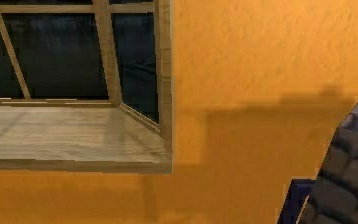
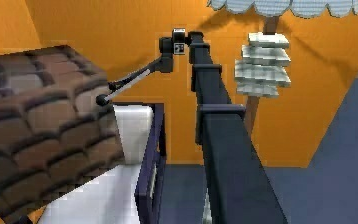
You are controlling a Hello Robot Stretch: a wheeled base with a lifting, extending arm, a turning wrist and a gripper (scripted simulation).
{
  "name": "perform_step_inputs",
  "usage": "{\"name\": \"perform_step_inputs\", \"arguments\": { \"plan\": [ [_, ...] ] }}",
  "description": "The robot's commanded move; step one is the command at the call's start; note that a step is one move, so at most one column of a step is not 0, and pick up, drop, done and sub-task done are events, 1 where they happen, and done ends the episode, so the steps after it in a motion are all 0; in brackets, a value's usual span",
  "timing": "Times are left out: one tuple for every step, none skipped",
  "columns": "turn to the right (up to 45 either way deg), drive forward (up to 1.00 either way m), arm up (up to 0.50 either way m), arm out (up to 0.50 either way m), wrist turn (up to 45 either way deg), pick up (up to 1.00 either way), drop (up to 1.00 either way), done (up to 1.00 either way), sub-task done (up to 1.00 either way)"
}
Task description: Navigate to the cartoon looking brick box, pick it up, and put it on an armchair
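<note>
Room: orange wall (image 1: 257, 60), blue-grey floor (image 2: 317, 190). Forward view: wood-framed window (image 1: 67, 50) with pale sill (image 1: 67, 135); dark cobbled shape (image 1: 347, 170) at right edge. Arm side view: brick box (image 2: 47, 120), tilted, overlapping a white-cushioned seat (image 2: 117, 170), at the gripper (image 2: 107, 97) fingertips; whether the gripper holds it cannot be told. Tiered pale lamp (image 2: 262, 62) stands beyond the arm (image 2: 227, 130).

In the arm side view the arm (image 2: 223, 135), a dark square bar, rises from the bottom edge just right of the middle and runs far out. At its far end sit small white squares (image 2: 179, 33). From there the pincer (image 2: 107, 97) slants down to the left on two thin fingers (image 2: 137, 78). Whether it holds anything cannot be told.
</note>
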Motion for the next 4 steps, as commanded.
{"name": "perform_step_inputs", "arguments": {
  "plan": [
    [0.0, 0.0, 0.0, 0.0, 0.0, 0.0, 1.0, 0.0, 0.0],
    [0.0, 0.0, 0.0, -0.1, 0.0, 0.0, 0.0, 0.0, 0.0],
    [0.0, 0.0, 0.0, 0.0, -39.0, 0.0, 0.0, 0.0, 0.0],
    [0.0, 0.0, 0.0, -0.38, 0.0, 0.0, 0.0, 0.0, 0.0]
  ]
}}
